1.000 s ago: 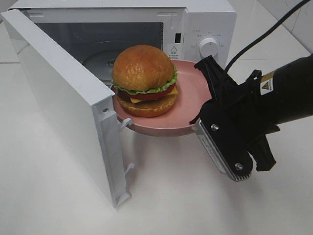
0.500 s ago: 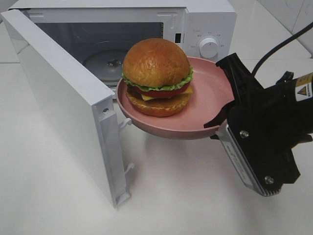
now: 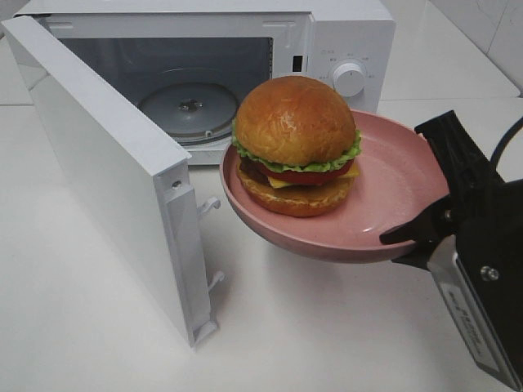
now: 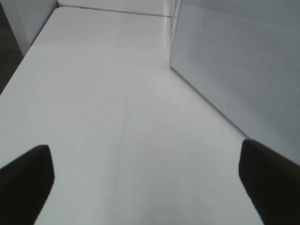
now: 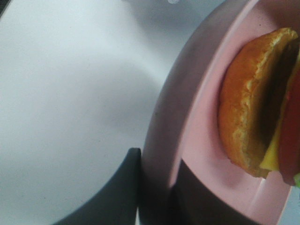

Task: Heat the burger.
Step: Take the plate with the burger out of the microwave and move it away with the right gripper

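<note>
white tabletop, microwave (image 3: 343,49) door open. your right gripper (image 3: 425,237) pinches the pink plate (image 3: 392,204) rim, burger (image 3: 296,145) on it, held clear of the cavity, which lies behind-left. left gripper (image 4: 145,180) open, idle.

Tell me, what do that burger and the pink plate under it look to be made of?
The burger: probably a plastic or foam model, since the bun's gloss is even and the layers look too tidy; real bread cannot be excluded. The pink plate: likely matte plastic or melamine, with a dull, smooth sheen and a thin rim pinched by the right gripper.
</note>
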`<state>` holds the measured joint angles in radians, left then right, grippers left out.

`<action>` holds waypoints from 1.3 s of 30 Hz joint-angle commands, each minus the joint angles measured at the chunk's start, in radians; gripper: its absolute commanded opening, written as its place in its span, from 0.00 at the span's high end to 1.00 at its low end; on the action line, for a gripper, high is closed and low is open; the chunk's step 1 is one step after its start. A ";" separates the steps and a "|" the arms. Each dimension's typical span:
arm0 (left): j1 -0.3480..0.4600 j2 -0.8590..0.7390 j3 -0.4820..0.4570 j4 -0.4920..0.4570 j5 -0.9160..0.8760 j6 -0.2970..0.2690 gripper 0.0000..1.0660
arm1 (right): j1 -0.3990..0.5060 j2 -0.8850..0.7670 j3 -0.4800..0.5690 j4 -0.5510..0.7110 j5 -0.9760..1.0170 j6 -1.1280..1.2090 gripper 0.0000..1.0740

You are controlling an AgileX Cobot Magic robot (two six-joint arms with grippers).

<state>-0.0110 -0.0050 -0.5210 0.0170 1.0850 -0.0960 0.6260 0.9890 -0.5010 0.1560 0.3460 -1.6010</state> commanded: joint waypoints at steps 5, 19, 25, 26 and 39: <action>0.000 -0.015 0.002 -0.001 -0.013 -0.005 0.06 | -0.001 -0.095 0.001 -0.054 0.013 0.052 1.00; 0.000 -0.015 0.002 -0.001 -0.013 -0.005 0.06 | -0.001 -0.221 0.001 -0.309 0.162 0.344 1.00; 0.000 -0.015 0.002 -0.001 -0.013 -0.005 0.06 | -0.001 -0.245 0.001 -0.389 0.219 0.480 1.00; 0.000 -0.015 0.002 -0.001 -0.013 -0.005 0.06 | -0.001 -0.246 0.001 -0.407 0.230 0.510 1.00; 0.000 -0.015 0.002 -0.001 -0.013 -0.005 0.06 | -0.001 -0.248 0.001 -0.622 0.306 0.886 1.00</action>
<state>-0.0110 -0.0050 -0.5210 0.0170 1.0850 -0.0960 0.6260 0.7570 -0.4880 -0.4260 0.6940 -0.7400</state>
